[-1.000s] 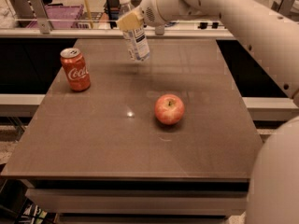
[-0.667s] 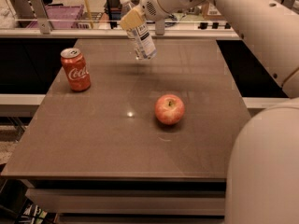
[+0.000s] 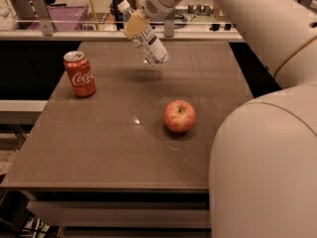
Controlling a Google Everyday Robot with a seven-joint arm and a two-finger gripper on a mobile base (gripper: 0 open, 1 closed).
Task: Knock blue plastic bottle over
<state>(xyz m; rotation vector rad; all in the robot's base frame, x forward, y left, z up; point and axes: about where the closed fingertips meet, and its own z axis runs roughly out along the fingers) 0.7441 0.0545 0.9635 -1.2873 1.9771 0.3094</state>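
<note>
The blue plastic bottle is over the far part of the table, a little left of its middle. It leans steeply, with its white cap up and to the left and its base down and to the right. The white label with dark print shows along its lower body. A dark shadow lies on the tabletop just below the base; whether the base touches the surface cannot be told. The gripper is at the bottle's upper end, its tan front part lying across the neck and shoulder just below the cap, so the cap pokes out above it and the labelled body hangs out below. The jaws are closed on the bottle and clamp it. The white arm reaches in from the upper right, and a large rounded white part of the robot fills the lower right corner. On the brown table, a red Coca-Cola can stands upright near the left edge, well apart from the bottle. A red-and-yellow apple sits nearer the camera, right of centre, also well clear of the bottle.
</note>
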